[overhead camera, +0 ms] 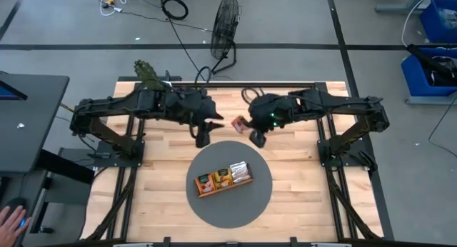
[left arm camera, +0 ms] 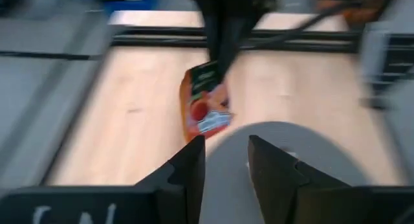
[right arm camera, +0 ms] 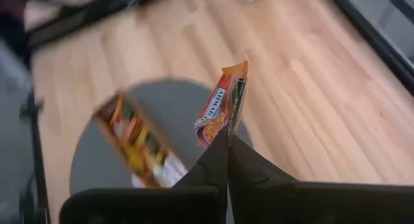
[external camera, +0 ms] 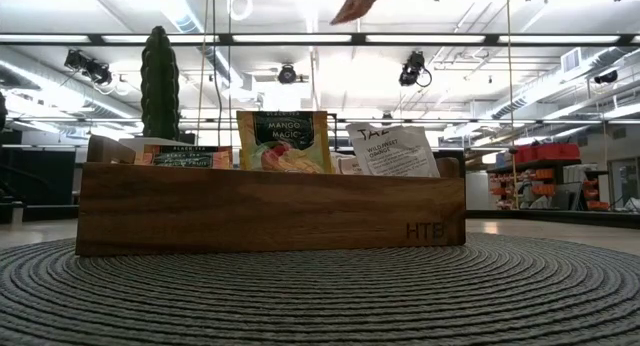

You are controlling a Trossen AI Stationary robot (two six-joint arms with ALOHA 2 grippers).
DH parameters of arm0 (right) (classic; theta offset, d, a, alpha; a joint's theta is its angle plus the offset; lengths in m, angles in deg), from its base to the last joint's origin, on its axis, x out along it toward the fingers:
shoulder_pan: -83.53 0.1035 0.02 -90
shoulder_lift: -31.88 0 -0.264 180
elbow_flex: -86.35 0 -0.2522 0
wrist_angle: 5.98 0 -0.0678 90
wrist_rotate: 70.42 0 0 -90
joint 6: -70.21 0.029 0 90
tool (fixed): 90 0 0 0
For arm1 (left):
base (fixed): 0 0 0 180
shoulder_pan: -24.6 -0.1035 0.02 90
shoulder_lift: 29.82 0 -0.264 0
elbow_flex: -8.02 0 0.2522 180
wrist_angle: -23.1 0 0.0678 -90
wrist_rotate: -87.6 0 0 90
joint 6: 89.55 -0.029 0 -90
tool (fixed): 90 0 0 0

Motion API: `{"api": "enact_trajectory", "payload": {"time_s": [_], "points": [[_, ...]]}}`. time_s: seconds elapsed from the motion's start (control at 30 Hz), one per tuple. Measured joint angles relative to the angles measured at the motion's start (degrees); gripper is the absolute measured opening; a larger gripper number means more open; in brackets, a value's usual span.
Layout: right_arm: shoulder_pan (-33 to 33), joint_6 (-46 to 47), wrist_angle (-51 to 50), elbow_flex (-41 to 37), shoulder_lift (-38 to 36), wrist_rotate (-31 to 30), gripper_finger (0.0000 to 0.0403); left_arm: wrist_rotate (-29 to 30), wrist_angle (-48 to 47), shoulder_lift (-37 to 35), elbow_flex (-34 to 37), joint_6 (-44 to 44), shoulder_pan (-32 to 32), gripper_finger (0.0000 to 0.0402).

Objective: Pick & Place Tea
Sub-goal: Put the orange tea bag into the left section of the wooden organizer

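**Right wrist view: sachet pinched, tray waiting below**

Right wrist view puts the right gripper closest, its two dark fingers pressed together on the lower edge of an orange-red tea sachet, which stands up and away from the fingertips. Past it, lower down, lies the round grey mat with the wooden tray on it, already carrying several sachets.

From above, the same sachet sits at the right gripper, over bare tabletop just beyond the far edge of the mat, not yet above the tray. The left gripper hangs just beside it, on the other side of the sachet; the left wrist view shows its fingers apart with nothing between them, the sachet hanging farther off in the other arm's grip.

At table height, the tray holds upright sachets, with what looks like the carried sachet's corner high overhead.

The step in hand looks like handing the sachet to the left gripper. To do it well, I would keep the pinch firm, bring the sachet between the left gripper's open fingers, let them close on it, and release only once they hold it, so it does not fall.
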Motion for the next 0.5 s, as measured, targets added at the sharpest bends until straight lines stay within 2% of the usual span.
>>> {"api": "enact_trajectory", "payload": {"time_s": [0.1,0.17,0.3,0.5], "points": [[1.4,-4.9,-0.3,0.0,0.0,0.9,0.0,-10.2,1.2,-0.3,0.0,-0.2,-1.2,0.0126],[2.2,-7.5,-0.1,0.0,0.2,1.1,0.0,-13.3,2.5,-0.3,0.0,-0.4,-1.6,0.013],[3.3,-9.9,0.1,0.0,0.2,0.6,0.0,-13.9,5.3,-0.2,0.0,0.7,-1.7,0.0153],[5.5,-13.1,1.8,0.0,0.2,-0.9,0.0,-14.1,7.8,1.5,0.0,1.3,-2.2,0.0209]]}}
